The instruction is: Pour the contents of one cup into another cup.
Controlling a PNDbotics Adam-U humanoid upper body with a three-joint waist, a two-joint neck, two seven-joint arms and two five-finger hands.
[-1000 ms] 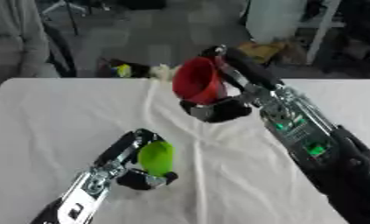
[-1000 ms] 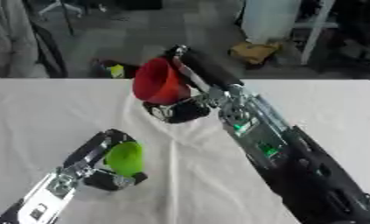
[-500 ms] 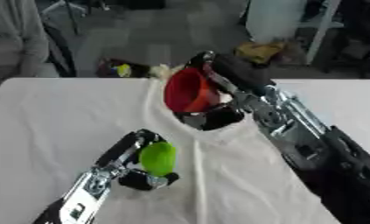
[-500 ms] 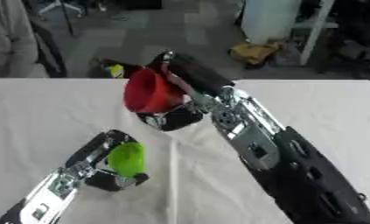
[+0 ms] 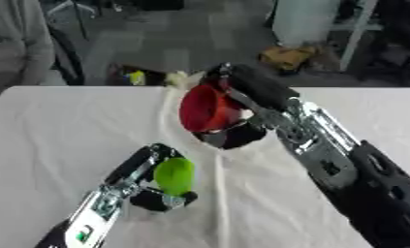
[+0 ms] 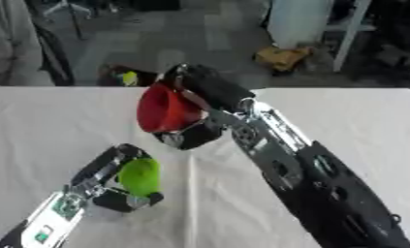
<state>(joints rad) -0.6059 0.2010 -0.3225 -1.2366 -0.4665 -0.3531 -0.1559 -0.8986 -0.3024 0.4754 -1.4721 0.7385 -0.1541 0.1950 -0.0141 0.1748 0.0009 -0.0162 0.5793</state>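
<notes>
Red cup (image 5: 206, 109) gripped by right hand (image 5: 238, 131) is tipped well above green cup (image 5: 174, 175) in left hand's (image 5: 153, 189) grip, so contents may miss.

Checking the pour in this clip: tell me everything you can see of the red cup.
The red cup looks like smooth plastic. The right hand is wrapped round it and holds it in the air, tipped well over, its mouth facing left. It hangs above the white table, up and right of the green cup. Contents cannot be seen.
</notes>
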